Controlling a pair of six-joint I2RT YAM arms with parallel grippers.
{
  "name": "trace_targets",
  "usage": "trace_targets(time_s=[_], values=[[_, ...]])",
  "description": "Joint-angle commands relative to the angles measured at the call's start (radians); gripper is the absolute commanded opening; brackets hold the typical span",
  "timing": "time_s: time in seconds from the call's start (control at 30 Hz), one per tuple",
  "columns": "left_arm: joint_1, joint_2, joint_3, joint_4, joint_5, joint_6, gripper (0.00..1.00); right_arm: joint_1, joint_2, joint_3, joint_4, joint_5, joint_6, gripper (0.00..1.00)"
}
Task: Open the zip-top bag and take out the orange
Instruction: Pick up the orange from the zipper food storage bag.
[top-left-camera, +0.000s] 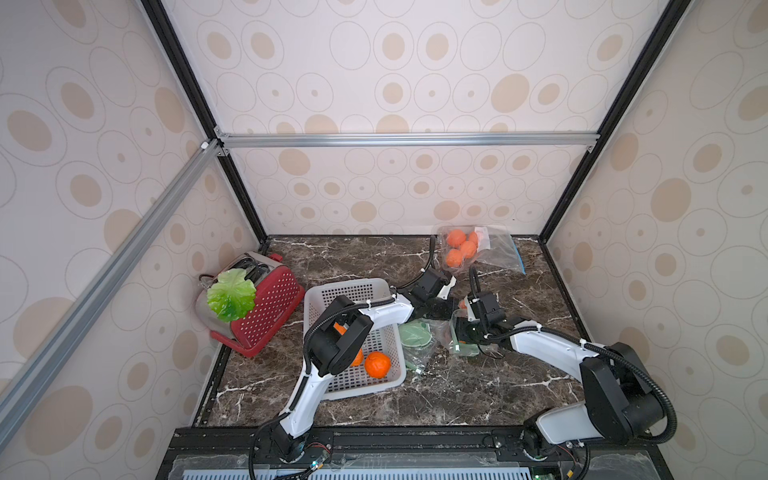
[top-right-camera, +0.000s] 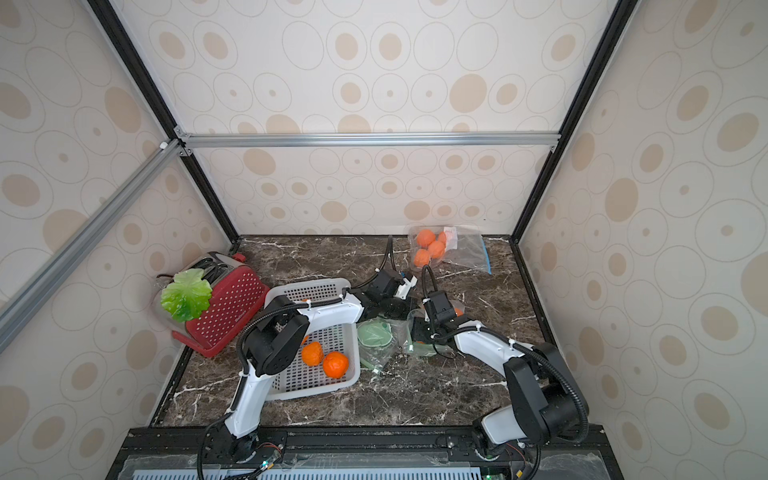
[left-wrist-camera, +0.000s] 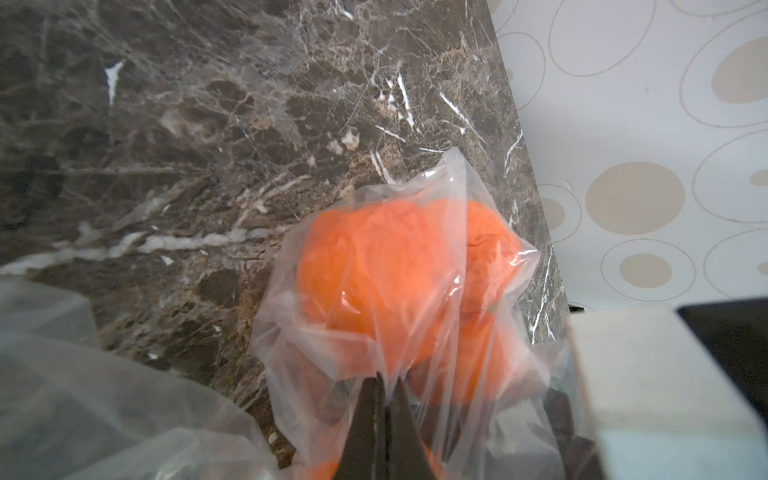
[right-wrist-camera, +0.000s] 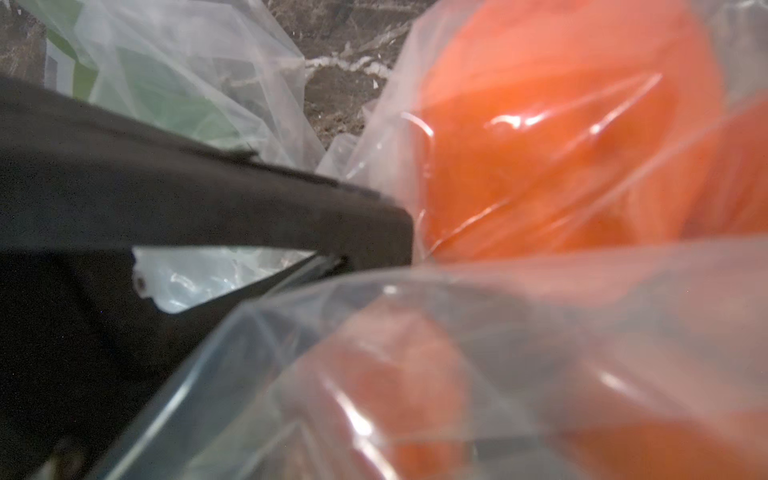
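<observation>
**Top views, left to right.** A red toaster (top-left-camera: 270, 307) sat at the left of the table (top-left-camera: 478, 395), with a green leaf (top-left-camera: 230, 294) across its left end. Right of it stood a white basket (top-left-camera: 353, 291) containing loose oranges (top-left-camera: 377, 365). Just right of the basket lay a second bag (top-left-camera: 415, 336), clear, with a pale green item inside.

**Left gripper.** The left gripper (top-left-camera: 446, 307) was at frame centre, past the basket's far right corner. In the left wrist view its fingers (left-wrist-camera: 365, 415) were fully closed and pinched a fold of the clear bag (left-wrist-camera: 453, 178). The orange (left-wrist-camera: 374, 257) was inside the bag, at the centre of that frame and just beyond the fingertips. More orange fruit was packed beside it.

**Right gripper.** The right gripper (top-left-camera: 461, 332) met the bag just right of centre. In the right wrist view one black finger (right-wrist-camera: 249, 199) touched the bag film beside the orange (right-wrist-camera: 561, 124). The opposite finger was hidden behind film, and the gripper was still open and closing, with nothing gripped yet.

**Upper right of the table.** A far bag (top-left-camera: 498, 249) lay against the back wall with oranges inside, well apart from both grippers.
</observation>
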Motion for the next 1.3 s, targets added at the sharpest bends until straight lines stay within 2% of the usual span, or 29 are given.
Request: trace_targets(time_s=[0.0, 0.07, 0.17, 0.73, 1.0, 1.27], values=[[-0.013, 0.017, 0.002, 0.000, 0.015, -0.004, 0.00, 0.008, 0.021, -0.028, -0.067, -0.011, -0.021, 0.58], [-0.012, 0.011, 0.001, -0.005, 0.009, 0.000, 0.00, 0.008, -0.019, -0.024, -0.079, -0.005, -0.027, 0.50], [-0.008, 0.002, -0.005, -0.008, 0.000, 0.007, 0.00, 0.007, -0.107, -0.024, -0.094, -0.005, -0.029, 0.45], [0.002, -0.008, -0.012, -0.013, -0.030, 0.017, 0.00, 0.001, -0.603, 0.026, -0.484, -0.005, -0.078, 0.45], [0.005, -0.001, -0.003, -0.018, -0.033, 0.020, 0.00, 0.001, -0.747, 0.168, -0.718, 0.002, -0.151, 0.46], [0.005, 0.001, -0.001, -0.015, -0.030, 0.018, 0.00, 0.001, -0.841, 0.161, -0.685, -0.052, -0.174, 0.46]])
